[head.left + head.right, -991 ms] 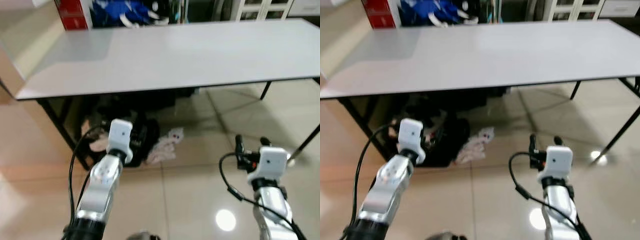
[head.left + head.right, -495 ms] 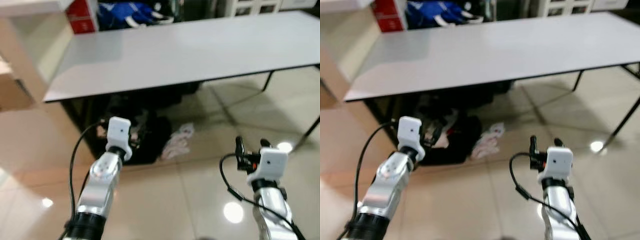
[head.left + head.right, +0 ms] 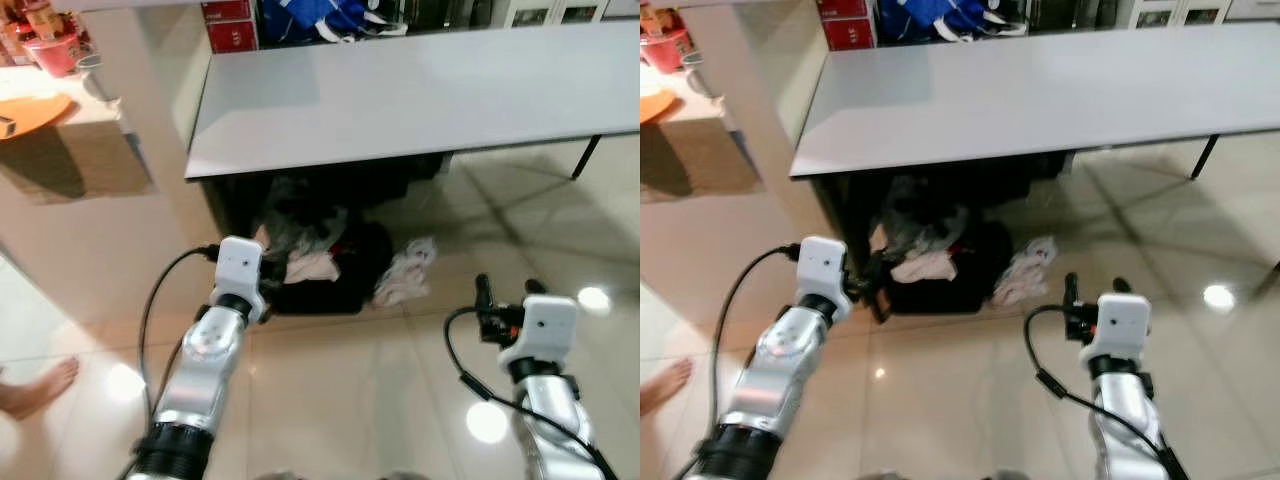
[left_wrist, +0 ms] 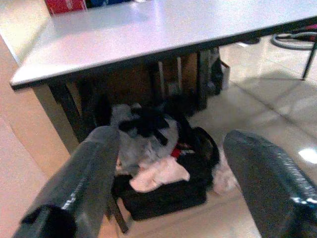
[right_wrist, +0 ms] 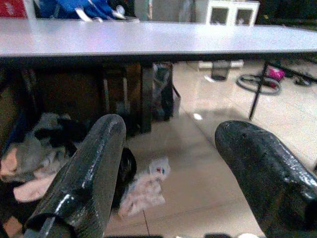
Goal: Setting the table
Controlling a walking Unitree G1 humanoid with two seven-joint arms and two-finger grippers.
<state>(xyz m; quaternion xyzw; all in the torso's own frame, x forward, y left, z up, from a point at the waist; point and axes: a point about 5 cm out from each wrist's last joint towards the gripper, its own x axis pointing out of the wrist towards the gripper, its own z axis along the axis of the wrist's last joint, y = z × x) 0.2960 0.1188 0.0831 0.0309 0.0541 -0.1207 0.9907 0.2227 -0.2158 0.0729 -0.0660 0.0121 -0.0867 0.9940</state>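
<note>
The left hand (image 4: 163, 183) is hanging above the glossy beige tiled floor (image 3: 330, 400), its two black fingers (image 4: 84, 183) spread apart and holding nothing. The right hand (image 5: 173, 173) is hanging beside it at about the same height, well apart from the left, its fingers (image 5: 89, 168) likewise spread and gripping nothing. Both silver arms are extending forward from the lower edge of the head views, each with a black cable looping beside it.

The long white rectangular surface (image 3: 420, 90) on thin black legs is standing ahead of both hands and is bare on top. Beneath its near left end, a black bag heaped with grey, pink and white clothing (image 3: 320, 255) is sitting on the floor, and a crumpled white cloth (image 3: 405, 272) is lying just beside it.

To the far left, a second, higher surface (image 3: 60, 110) is carrying an orange round plate (image 3: 30, 105) and a red cup (image 3: 55, 50). A red box (image 3: 228, 22) and blue fabric (image 3: 310, 18) are lying behind the white surface. A person's bare foot (image 3: 35, 388) is resting on the floor at the left edge.
</note>
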